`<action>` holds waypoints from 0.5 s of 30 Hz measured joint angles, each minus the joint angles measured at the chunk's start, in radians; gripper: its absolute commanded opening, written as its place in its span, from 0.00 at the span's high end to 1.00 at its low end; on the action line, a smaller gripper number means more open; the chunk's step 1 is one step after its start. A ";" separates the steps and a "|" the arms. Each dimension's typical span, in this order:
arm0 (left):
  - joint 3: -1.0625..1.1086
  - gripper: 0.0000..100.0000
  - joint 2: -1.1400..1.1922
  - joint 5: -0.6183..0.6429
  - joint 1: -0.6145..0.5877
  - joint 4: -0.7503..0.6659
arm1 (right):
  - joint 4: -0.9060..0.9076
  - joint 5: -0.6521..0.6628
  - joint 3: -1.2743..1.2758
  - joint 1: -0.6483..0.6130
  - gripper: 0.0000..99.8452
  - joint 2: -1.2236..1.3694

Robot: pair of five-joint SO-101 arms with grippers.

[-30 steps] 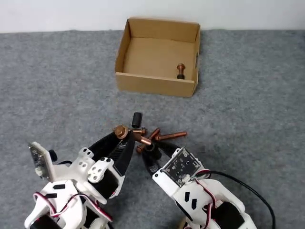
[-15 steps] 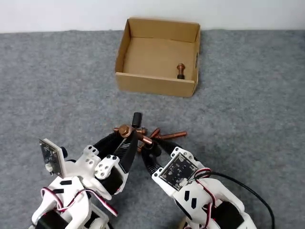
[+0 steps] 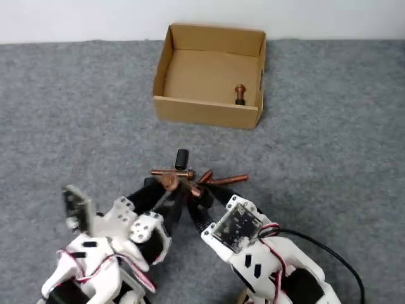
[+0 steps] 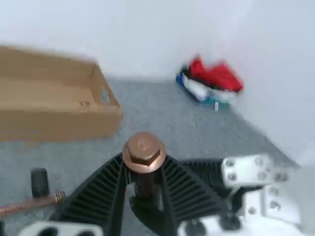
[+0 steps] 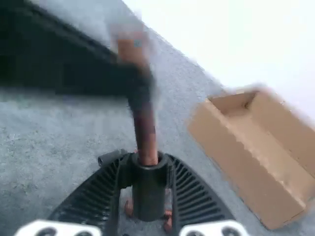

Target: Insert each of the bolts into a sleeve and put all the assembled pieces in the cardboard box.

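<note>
The left gripper [image 4: 142,189] was closed on a copper bolt [image 4: 143,153], its ribbed fingers [image 4: 106,189] pressing the shank just below the hexagonal head. The right gripper [image 5: 146,168] was clamped on a black sleeve [image 5: 147,201]. In the right wrist view, the shank of the held bolt ran into the open end of this sleeve. How far it had entered could not be determined.

Both grippers met in front of the cardboard box [image 3: 205,113], well apart from its front wall, over the grey carpet [image 3: 329,126]. A loose sleeve [image 3: 182,157] stood between the box and the grippers, nearer to the grippers. Just behind the grippers, on the box side, loose bolts lay on the carpet: one [image 3: 226,180] off to one side, another [image 3: 158,171] at the loose sleeve's base.

One assembled piece [image 3: 240,94] stood upright inside the box, near its front corner by the wall with the hand hole.
</note>
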 measured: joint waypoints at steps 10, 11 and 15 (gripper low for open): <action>-0.017 1.00 -0.011 -0.002 0.035 0.078 | -0.012 0.018 0.002 -0.002 0.99 0.003; -0.014 1.00 -0.009 -0.003 0.035 0.072 | -0.026 0.038 0.003 -0.002 0.99 0.003; 0.043 0.96 -0.009 -0.051 0.044 0.072 | -0.071 0.112 0.005 -0.002 0.99 0.005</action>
